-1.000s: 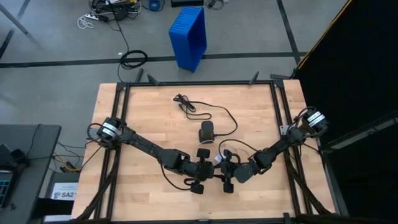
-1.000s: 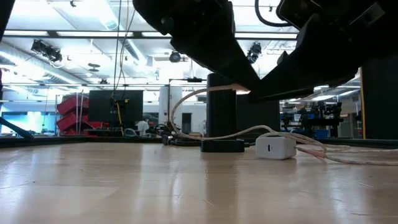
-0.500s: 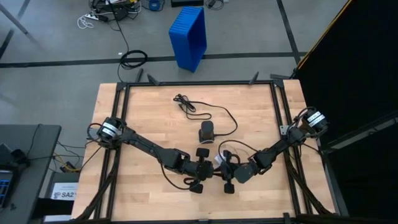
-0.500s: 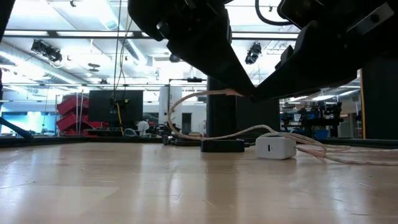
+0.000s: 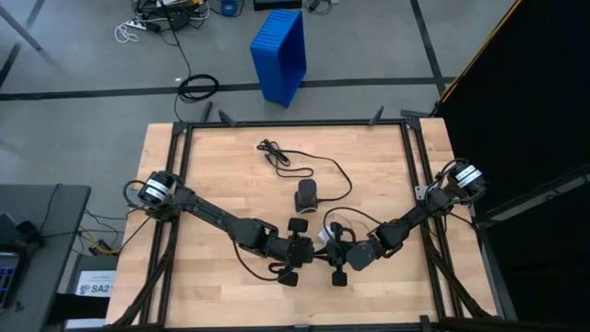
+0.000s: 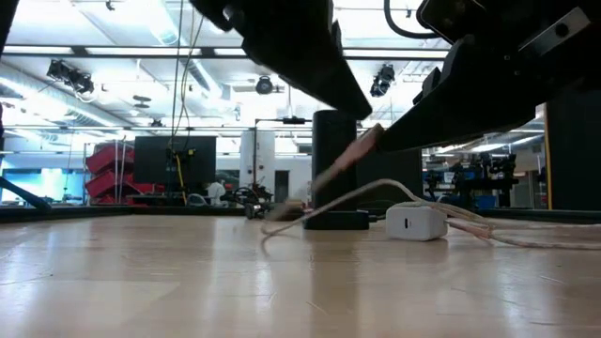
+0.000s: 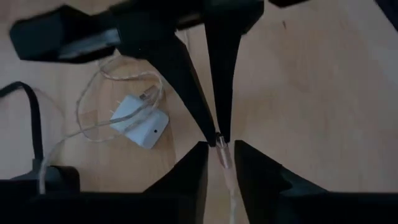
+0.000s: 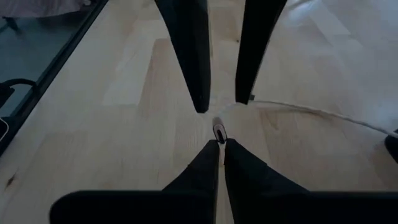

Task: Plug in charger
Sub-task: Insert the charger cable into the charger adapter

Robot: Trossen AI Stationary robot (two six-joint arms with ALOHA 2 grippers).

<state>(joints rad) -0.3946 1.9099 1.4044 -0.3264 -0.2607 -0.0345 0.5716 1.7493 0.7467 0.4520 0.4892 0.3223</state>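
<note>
Left claw: near the middle of the desk's front edge, tips facing the right claw; its fingers stand a little spread, with the thin cable running through the gap and no clamp on it that I can see
Right claw: just beside the left one, tip to tip; fingers pressed together, pinching the cable's plug end
Charger cable: pale and thin, lifted off the wood at the pinched end, then dropping to the desk and looping back to the brick
Charger brick: small white block lying flat on the desk, just beside the two claws, on the side towards the desk's middle; neither claw touches it
Black cylinder: upright on a flat base near the middle of the desk, close behind the brick
Black cord: runs from the cylinder in a curve to a loose coil near the far edge of the desk
Desk: light wood top in a dark frame, both arms reaching in from its left and right edges
Blue crate: on the floor beyond the far edge
</note>
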